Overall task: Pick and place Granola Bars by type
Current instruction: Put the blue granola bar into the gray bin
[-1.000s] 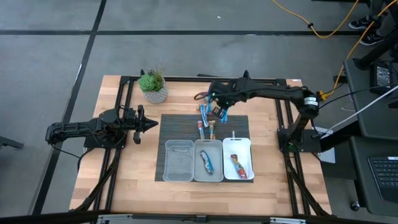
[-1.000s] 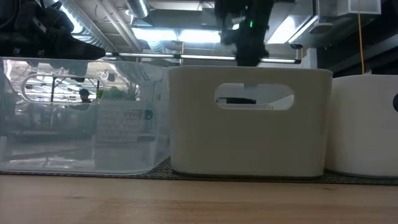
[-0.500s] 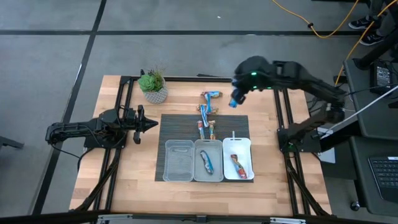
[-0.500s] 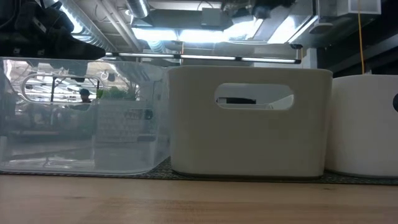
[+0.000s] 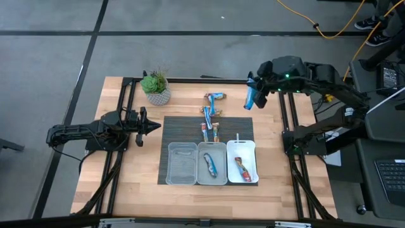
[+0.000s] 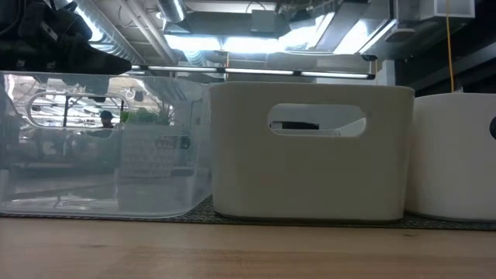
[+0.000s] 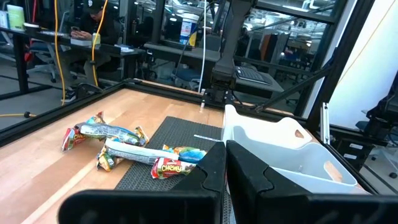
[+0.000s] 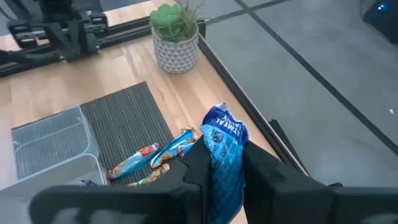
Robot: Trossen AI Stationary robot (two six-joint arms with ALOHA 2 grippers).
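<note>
My right gripper (image 5: pixel 254 96) hangs high over the table's far right part, shut on a blue granola bar (image 8: pixel 225 148). Several more bars (image 5: pixel 211 117) lie in a loose pile on the dark mat and the wood beyond it, also in the left wrist view (image 7: pixel 127 148). The middle white tray (image 5: pixel 212 152) holds a blue bar (image 5: pixel 210 166). The right white tray (image 5: pixel 252 152) holds a red-orange bar (image 5: pixel 242 168). No bar shows in the clear tray (image 5: pixel 181 163). My left gripper (image 5: pixel 150 126) waits, shut, at the mat's left edge. My right gripper pinches the blue bar between its two fingers (image 8: pixel 198 163), each on one flat side of the wrapper. The bar's printed end (image 8: pixel 224 127) sticks out past the fingertips. The bar is lifted clear of the table (image 5: pixel 250 95).
A potted plant (image 5: pixel 155 87) stands at the table's far left corner, also in the right wrist view (image 8: pixel 176 34). In the low view the clear tray (image 6: pixel 101 139) and two white trays (image 6: pixel 310 155) fill the near ground. Bare wood lies right of the mat (image 5: pixel 269 145).
My right gripper has risen from the pile of bars and swung toward the table's far right corner, carrying the blue bar clear of the table. It has gone up out of the low view. The other bars have stayed in place.
</note>
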